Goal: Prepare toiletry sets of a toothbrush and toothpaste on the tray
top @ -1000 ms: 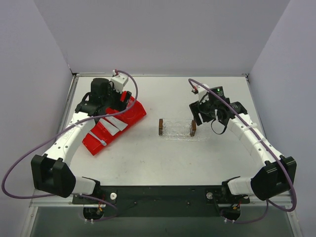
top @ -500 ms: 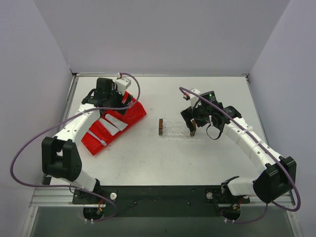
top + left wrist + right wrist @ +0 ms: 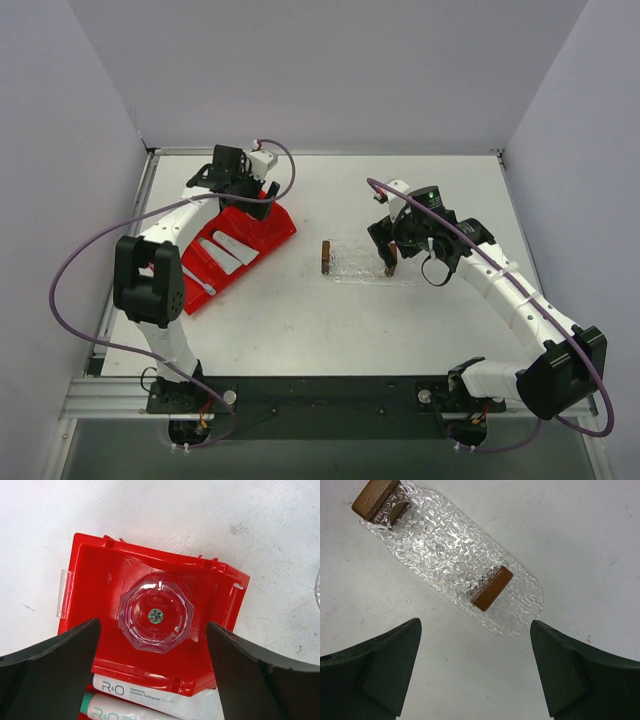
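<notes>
Two toothpaste tubes (image 3: pixel 236 247) and the pale toothbrush (image 3: pixel 199 284) lie in the red bin (image 3: pixel 272 232). My left gripper (image 3: pixel 240 186) is open and empty above the bin's far end. In the left wrist view the gripper (image 3: pixel 153 626) hangs over a clear faceted cup (image 3: pixel 155 616), with the tubes (image 3: pixel 150 699) at the bottom edge. The clear textured tray (image 3: pixel 358 270) lies mid-table. My right gripper (image 3: pixel 386 243) is open and empty above its right end. In the right wrist view the tray (image 3: pixel 445 540) lies just beyond the gripper (image 3: pixel 475 625).
The clear tray has a brown block near each end; its left end (image 3: pixel 326 257) shows in the top view. The red bin's wall (image 3: pixel 95 580) has a clear tab on its left side. Purple cables loop from both arms.
My left gripper has moved toward the far end of the red bin, its elbow swinging right. My right gripper has moved left to the tray's right end.
</notes>
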Action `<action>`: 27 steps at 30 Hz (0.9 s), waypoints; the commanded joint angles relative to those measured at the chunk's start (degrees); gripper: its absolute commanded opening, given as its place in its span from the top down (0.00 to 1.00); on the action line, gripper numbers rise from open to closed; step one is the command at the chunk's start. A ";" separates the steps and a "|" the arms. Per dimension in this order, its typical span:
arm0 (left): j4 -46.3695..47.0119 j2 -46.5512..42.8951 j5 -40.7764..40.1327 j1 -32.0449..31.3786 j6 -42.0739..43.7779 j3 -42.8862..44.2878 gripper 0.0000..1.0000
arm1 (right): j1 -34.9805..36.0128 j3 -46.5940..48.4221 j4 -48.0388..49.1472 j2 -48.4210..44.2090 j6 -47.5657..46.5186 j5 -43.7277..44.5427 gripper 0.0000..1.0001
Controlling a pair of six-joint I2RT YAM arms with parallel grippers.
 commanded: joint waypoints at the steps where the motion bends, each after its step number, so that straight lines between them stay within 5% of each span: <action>1: -0.26 2.18 2.06 0.18 0.58 4.06 0.03 | 0.21 -0.42 0.43 -0.60 -0.60 -0.82 0.15; 27: -0.53 8.43 3.47 0.18 2.34 4.68 0.05 | -0.14 -0.86 0.17 0.02 -1.13 -0.65 0.15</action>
